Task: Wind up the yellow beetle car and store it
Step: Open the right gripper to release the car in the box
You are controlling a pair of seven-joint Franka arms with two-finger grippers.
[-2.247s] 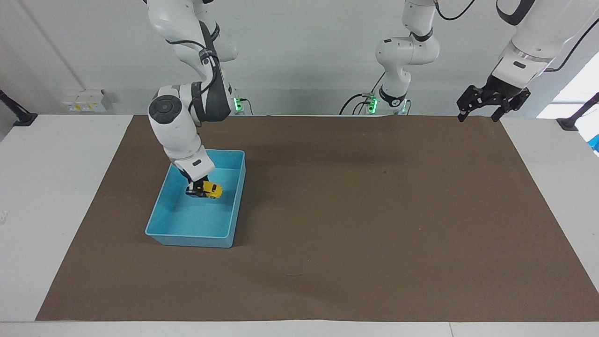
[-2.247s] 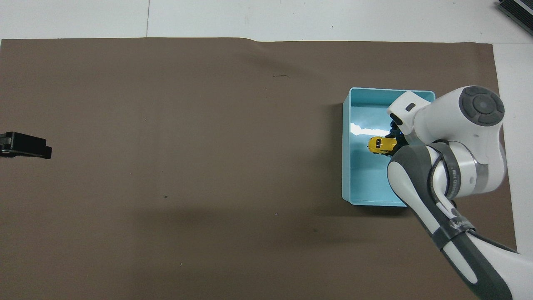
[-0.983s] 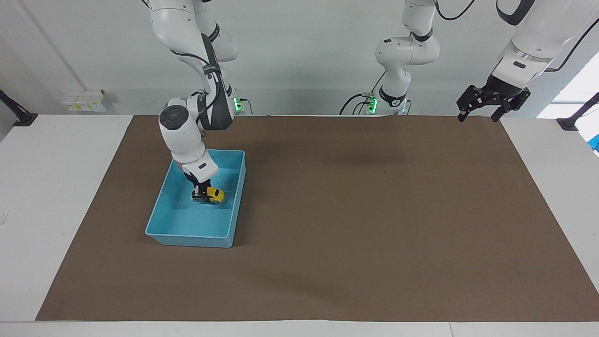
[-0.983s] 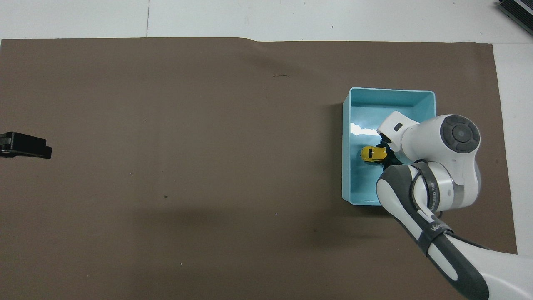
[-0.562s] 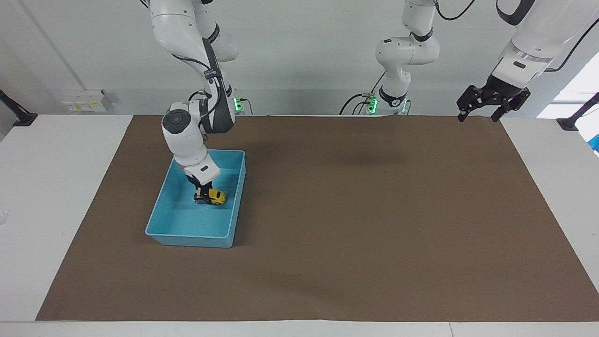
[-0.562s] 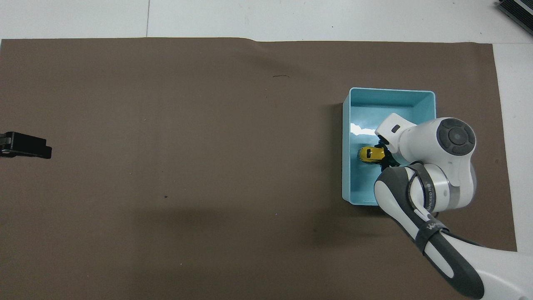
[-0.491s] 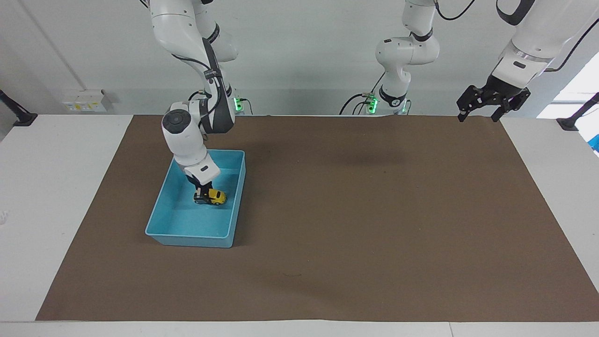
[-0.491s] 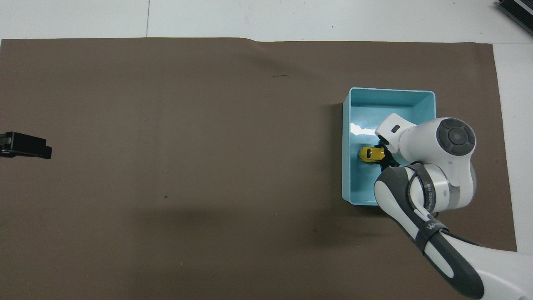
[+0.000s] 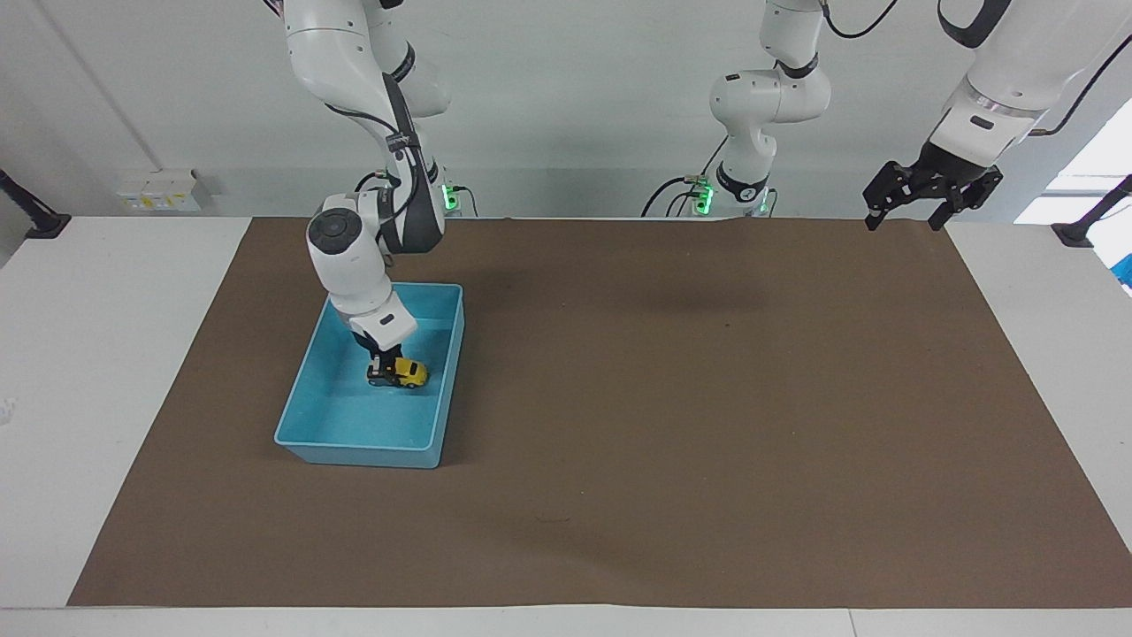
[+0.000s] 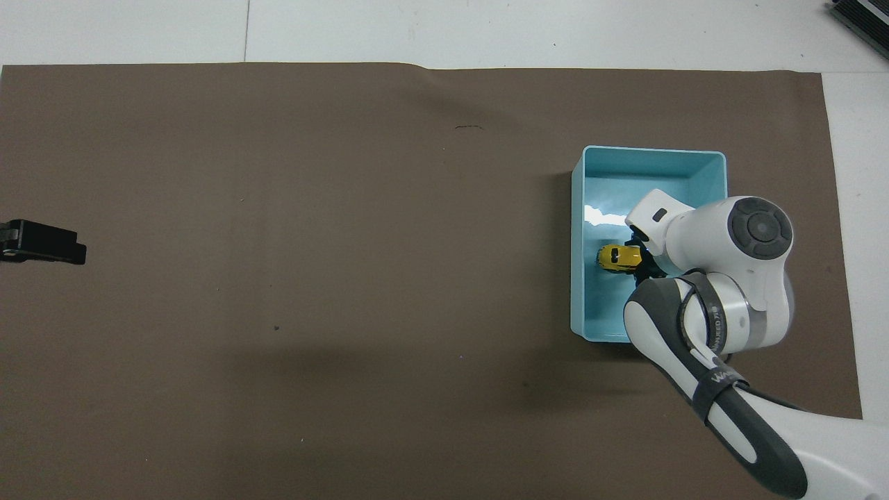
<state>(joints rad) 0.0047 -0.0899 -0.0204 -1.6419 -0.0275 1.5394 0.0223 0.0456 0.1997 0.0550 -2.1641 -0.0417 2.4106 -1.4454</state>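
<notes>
- Yellow beetle car [image 9: 408, 372] [image 10: 618, 257]: located inside the blue tray [image 9: 301, 411] [image 10: 580, 208], on the tray floor, in the half of the tray nearer to the robots.
- Blue tray: sits on the brown mat [image 9: 707, 398] [image 10: 312, 243] toward the right arm's end of the table.
- Right gripper [image 9: 379, 371] [image 10: 640, 258]: lowered into the tray from above, at the end of the car that points toward the right arm's end of the table.
- Car-to-gripper relation: the facing view shows the black fingertips pressed against that end of the car, with the yellow body protruding sideways from them toward the centre of the table.
- Right gripper state: the fingers are at the car. Whether they clamp it or have begun to let go cannot be told.
- Overhead view: the right arm's wrist covers most of the gripper; only the car's roof and a dark portion of the fingers beside it remain visible.
- Left gripper [image 9: 902, 215] [image 10: 43, 242]: waits raised over the middle of the mat's edge at the left arm's end, well apart from the tray. Its 2 fingers stand spread apart and hold nothing.
</notes>
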